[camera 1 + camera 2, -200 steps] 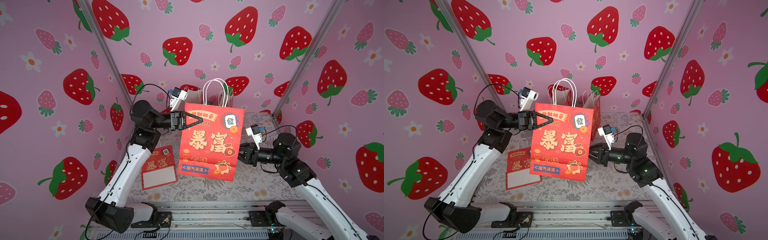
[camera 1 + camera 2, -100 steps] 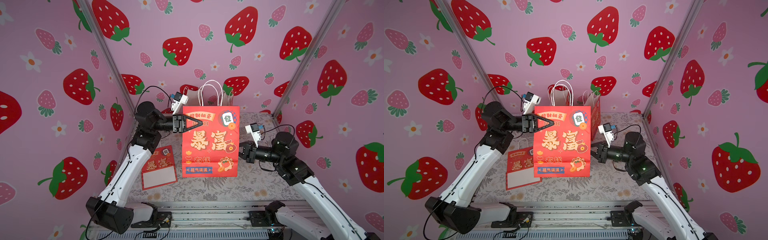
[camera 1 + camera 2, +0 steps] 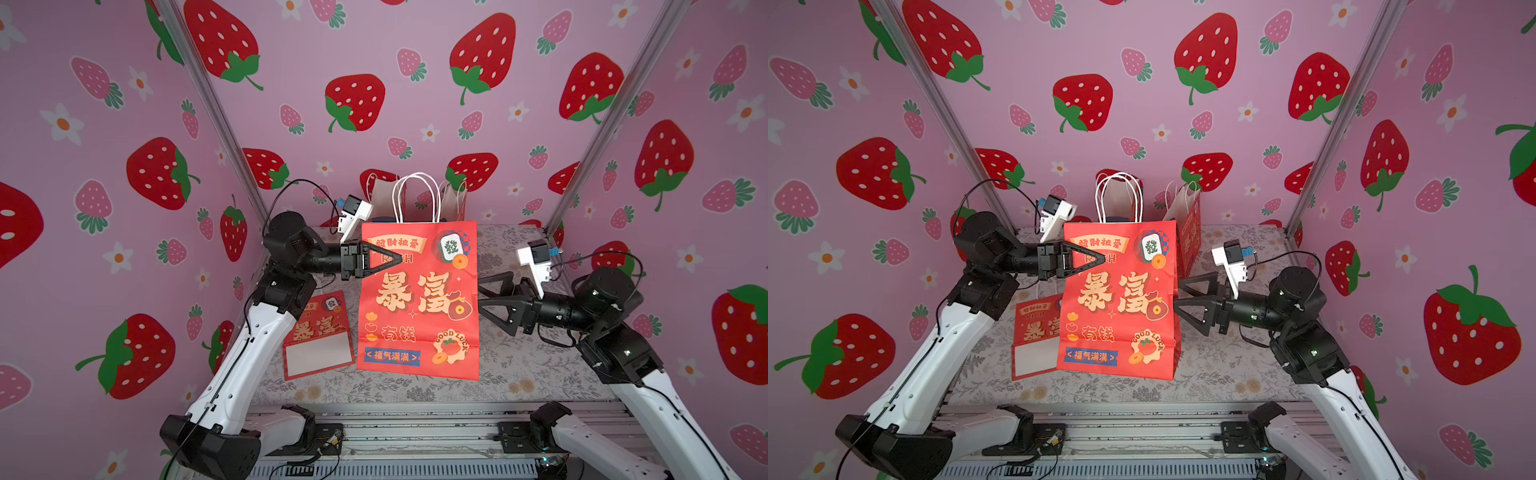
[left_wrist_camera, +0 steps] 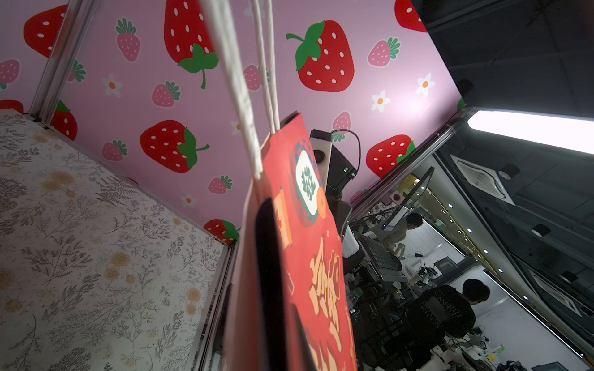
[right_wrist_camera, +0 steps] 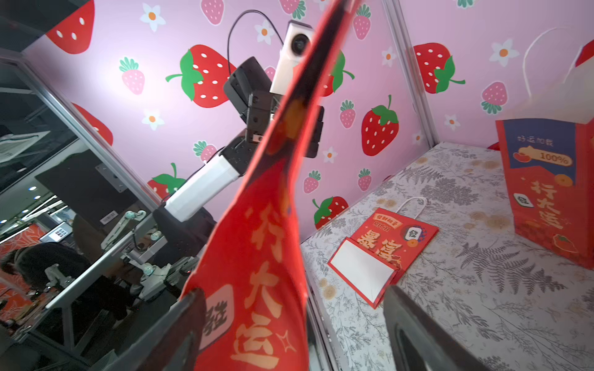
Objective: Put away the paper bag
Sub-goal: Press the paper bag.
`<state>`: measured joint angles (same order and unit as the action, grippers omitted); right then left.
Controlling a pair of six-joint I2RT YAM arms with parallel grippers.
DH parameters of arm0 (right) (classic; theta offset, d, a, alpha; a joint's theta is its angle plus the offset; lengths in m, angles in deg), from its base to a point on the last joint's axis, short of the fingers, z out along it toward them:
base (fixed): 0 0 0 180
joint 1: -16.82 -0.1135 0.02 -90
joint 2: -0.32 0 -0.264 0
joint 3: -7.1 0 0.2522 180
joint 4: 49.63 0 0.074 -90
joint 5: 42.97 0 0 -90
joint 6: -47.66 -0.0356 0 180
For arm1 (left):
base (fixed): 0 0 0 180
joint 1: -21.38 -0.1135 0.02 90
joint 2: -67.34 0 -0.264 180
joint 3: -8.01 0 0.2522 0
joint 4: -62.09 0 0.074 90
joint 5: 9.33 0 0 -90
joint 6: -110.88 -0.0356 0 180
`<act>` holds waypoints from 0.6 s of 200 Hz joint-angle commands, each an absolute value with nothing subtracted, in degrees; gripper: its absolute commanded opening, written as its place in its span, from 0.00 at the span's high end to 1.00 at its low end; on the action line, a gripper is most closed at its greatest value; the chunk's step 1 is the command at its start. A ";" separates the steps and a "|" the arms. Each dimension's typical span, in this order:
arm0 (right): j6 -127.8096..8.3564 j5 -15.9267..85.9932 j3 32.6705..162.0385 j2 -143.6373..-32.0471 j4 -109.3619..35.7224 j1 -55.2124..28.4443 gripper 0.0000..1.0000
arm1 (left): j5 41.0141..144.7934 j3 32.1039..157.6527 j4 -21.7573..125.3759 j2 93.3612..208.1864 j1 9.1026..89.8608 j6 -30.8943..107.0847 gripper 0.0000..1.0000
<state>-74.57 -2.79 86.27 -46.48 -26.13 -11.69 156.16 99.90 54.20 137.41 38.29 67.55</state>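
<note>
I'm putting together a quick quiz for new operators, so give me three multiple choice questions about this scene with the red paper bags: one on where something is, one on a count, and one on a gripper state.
1. Where does the folded flat bag lie?
A. On the table beside the left arm
B. Against the back wall
C. Under the right arm

2. How many red paper bags show in all?
A. Two
B. Four
C. Five

3. How does the right gripper stand?
A. Shut on the bag's handles
C. Shut on the flat bag
B. Open, beside the bag's edge

Answers:
1 A: it lies flat on the flowered table next to the left arm.
2 B: the big held bag, the flat bag, and two standing bags at the back.
3 B: its fingers are spread apart; the left gripper is shut on the big held bag's upper edge.
</note>
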 commanded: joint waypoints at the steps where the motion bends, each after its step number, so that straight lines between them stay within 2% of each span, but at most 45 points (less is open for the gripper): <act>1: -72.57 -6.22 88.93 -48.04 -27.43 -11.92 0.06 | 158.02 102.15 53.98 138.01 37.99 64.08 1.00; 45: -71.88 -11.91 95.40 -56.22 -27.07 -11.07 0.03 | 159.68 103.07 53.42 137.69 37.99 58.96 1.00; 82: -71.44 -11.34 99.29 -62.86 -30.24 -10.78 0.04 | 158.86 101.76 56.53 136.63 38.33 57.75 1.00; 120: -76.34 -16.66 104.94 -72.64 -36.64 -10.78 0.31 | 156.54 102.72 48.15 134.92 38.35 47.39 1.00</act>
